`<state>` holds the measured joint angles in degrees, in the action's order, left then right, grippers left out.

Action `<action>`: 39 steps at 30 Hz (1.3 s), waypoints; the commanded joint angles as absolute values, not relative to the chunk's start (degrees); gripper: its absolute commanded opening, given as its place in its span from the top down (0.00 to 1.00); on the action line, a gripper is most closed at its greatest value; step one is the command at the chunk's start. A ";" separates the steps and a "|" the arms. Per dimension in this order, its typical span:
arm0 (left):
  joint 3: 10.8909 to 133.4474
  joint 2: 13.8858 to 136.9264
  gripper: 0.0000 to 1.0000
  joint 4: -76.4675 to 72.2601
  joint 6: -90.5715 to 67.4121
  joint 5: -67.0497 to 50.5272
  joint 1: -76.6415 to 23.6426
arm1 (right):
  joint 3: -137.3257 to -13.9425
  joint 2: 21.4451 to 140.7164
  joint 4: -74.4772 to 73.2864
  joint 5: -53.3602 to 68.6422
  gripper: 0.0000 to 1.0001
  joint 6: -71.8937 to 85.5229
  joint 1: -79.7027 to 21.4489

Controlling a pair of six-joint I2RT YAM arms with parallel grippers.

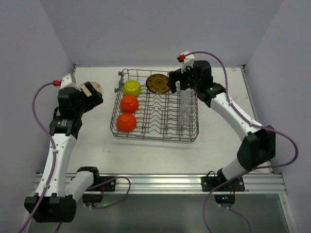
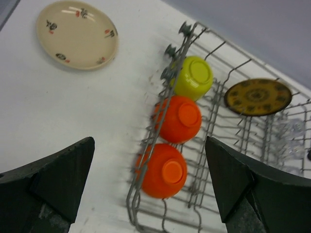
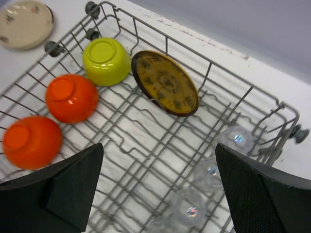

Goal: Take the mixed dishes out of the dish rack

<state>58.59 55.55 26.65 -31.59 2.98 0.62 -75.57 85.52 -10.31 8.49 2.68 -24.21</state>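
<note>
Both sets of fingers, left (image 2: 150, 187) and right (image 3: 158, 187), are spread wide holding nothing, with bowls, a patterned plate (image 3: 165, 82) and glasses in the dish rack (image 1: 154, 135), cream plate (image 2: 77, 34) on the counter (image 1: 160, 150).

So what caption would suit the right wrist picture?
Open right end effector above the dish rack: three bowls, one patterned plate, clear glasses.

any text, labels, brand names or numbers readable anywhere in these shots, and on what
None: no word, number or brand can be read in any view.
The cream plate on the table carries small painted motifs, which are decoration, not text.
The brown-and-yellow plate in the dish rack has a ring pattern; whether it holds characters is too blurred to tell.
The orange bowls, the yellow-green bowl and the clear glasses are unmarked.
</note>
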 commanded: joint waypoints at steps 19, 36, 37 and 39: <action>44.21 47.11 0.00 26.72 -20.92 5.71 -5.89 | -106.43 119.26 -9.40 13.09 0.20 -48.95 -25.05; 44.30 48.08 0.00 26.54 -20.48 4.40 -6.77 | -109.86 125.94 -6.94 16.70 0.47 -55.90 -25.05; 44.38 48.16 0.00 26.54 -20.39 4.31 -6.85 | -110.04 126.12 -6.68 16.79 0.48 -56.07 -25.14; 44.38 48.43 0.00 26.54 -20.39 4.13 -6.94 | -110.04 126.65 -5.89 16.87 0.51 -56.42 -25.14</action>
<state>44.16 48.16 28.73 -22.35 5.08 -6.39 -107.15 126.10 -9.58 14.85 -54.37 -25.02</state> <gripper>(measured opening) 0.997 0.510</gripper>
